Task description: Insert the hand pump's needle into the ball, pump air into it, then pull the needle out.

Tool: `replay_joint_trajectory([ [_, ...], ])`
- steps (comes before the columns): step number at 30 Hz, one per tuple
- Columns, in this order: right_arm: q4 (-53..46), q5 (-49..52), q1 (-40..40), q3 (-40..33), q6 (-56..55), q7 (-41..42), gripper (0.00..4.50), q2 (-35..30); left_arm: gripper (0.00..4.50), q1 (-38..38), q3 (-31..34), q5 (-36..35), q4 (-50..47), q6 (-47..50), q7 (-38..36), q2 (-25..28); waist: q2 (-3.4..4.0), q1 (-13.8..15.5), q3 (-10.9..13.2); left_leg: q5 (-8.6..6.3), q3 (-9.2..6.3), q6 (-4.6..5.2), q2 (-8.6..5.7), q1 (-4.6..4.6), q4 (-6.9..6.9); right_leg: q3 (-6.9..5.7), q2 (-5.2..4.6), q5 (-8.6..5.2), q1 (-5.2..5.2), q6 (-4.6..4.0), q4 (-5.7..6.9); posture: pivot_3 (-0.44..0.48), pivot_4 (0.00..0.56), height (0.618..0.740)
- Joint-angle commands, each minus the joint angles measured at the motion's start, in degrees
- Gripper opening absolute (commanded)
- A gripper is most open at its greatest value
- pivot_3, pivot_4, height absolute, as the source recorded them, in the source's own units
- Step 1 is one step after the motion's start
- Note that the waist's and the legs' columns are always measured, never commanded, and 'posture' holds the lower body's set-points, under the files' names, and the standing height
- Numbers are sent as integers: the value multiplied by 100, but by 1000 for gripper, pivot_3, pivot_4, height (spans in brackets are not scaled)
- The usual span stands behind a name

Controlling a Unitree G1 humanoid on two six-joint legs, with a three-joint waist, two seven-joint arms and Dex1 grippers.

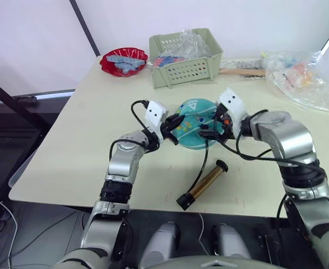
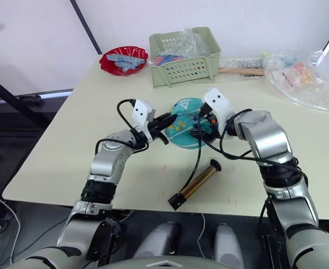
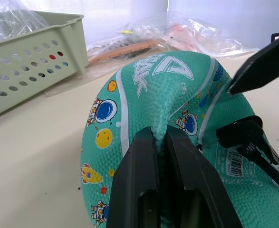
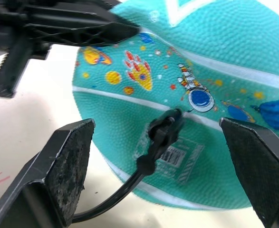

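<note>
Ball (image 3: 144,95): teal, pebbled, partly deflated, white stripes, astronaut and rocket prints, white logo unreadable, barcode sticker beside the valve. Needle (image 4: 177,113) set in the valve. Left gripper (image 3: 163,142) pinches a fold of ball. Right gripper (image 4: 156,156) spread wide around the fitting. Hand pump (image 1: 203,184) lies near the ball, toward the robot.

Robot test lab: cream table (image 1: 69,145) against plain white walls, cables on grey floor lower left, prop basket (image 1: 185,58) and bagged items (image 1: 301,75) at top.
</note>
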Motion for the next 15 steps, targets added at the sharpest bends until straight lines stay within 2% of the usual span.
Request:
replay_joint_trajectory([
  [1,-563,179,281,-218,-250,-283,4421,-90,0,336,-467,196,691,383,-93,-33,-2,1,1,0,-1,0,0,1,0,-1,0,0,3,0,-1,0,150,740],
  [4,-849,281,616,-448,-402,-667,4421,91,0,333,-462,181,613,424,-75,-32,-3,-4,2,-1,-4,-1,0,5,0,-5,-1,0,15,0,-4,0,150,740],
  [6,-985,338,779,-521,-448,-862,3857,205,0,329,-457,176,588,436,-63,-34,-3,-3,3,-1,-7,-1,1,6,-1,-7,-1,0,15,0,-6,0,150,740],
  [7,-1046,320,884,-511,-468,-983,3857,256,0,321,-461,190,587,440,-49,-30,-3,-3,3,-1,-7,-1,1,6,-1,-7,-1,0,15,0,-6,0,150,740],
  [9,-1111,233,1014,-475,-516,-1248,3183,347,0,307,-454,200,593,443,-18,-33,-4,0,3,0,-8,1,1,7,-2,-8,0,0,15,0,-8,0,150,740],
  [10,-1111,225,1033,-473,-535,-1381,3058,402,0,296,-447,198,598,446,-8,-36,-6,4,3,0,-7,2,0,6,-2,-8,-1,0,16,0,-9,0,150,740],
  [15,-1106,346,948,-662,-149,-2122,3058,1024,0,236,-424,184,582,477,33,-35,-3,0,5,2,-17,3,1,7,-2,-13,1,0,17,0,-11,0,150,740],
])
